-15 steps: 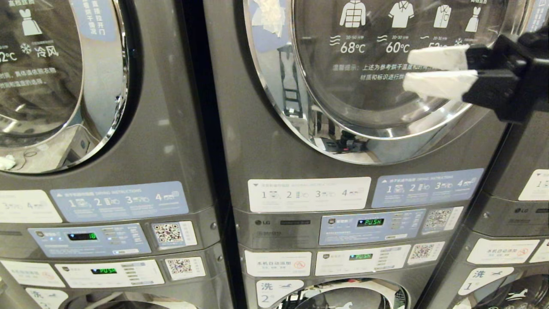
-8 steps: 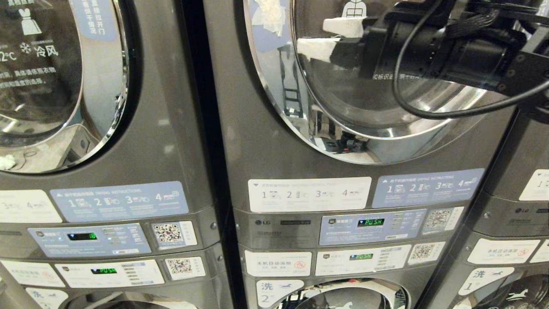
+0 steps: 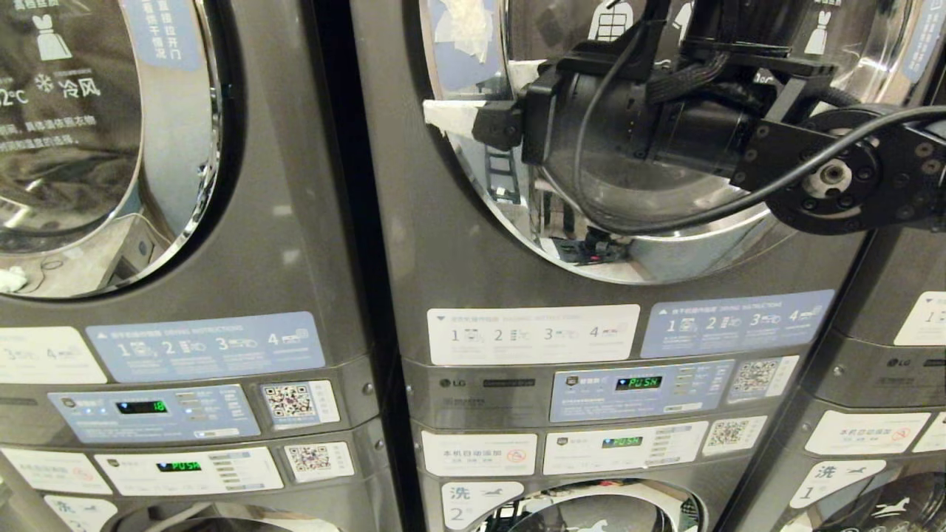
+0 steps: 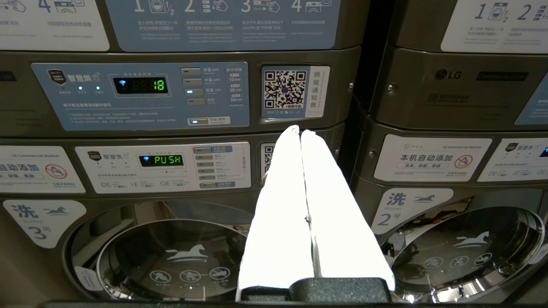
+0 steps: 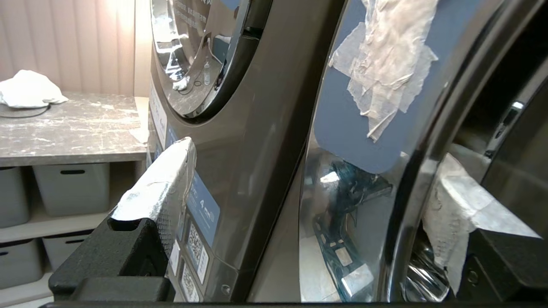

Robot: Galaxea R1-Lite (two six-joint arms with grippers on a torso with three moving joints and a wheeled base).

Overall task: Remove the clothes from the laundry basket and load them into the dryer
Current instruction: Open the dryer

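Observation:
The dryer [image 3: 443,244] is the dark grey middle machine, and its round chrome-rimmed glass door [image 3: 480,185] is closed. My right arm reaches across the glass from the right. My right gripper [image 3: 469,92] is open at the door's left edge. In the right wrist view the chrome rim [image 5: 411,179] runs between the white-wrapped fingers [image 5: 165,184] of the right gripper [image 5: 308,192], and nothing is held. My left gripper [image 4: 299,130] is parked low before the washers, shut and empty. The clothes and the laundry basket are out of view.
A like dryer [image 3: 111,148] stands to the left and another machine [image 3: 909,295] to the right. Control panels [image 3: 635,391] and washer doors [image 3: 591,510] sit below. Off to the left, a marble counter [image 5: 72,128] carries a white cloth [image 5: 28,87] above grey bins [image 5: 70,186].
My right arm has swept leftward across the dryer's glass, from the right side to the door's left rim. Its fingers have spread wider apart. The left arm has kept still.

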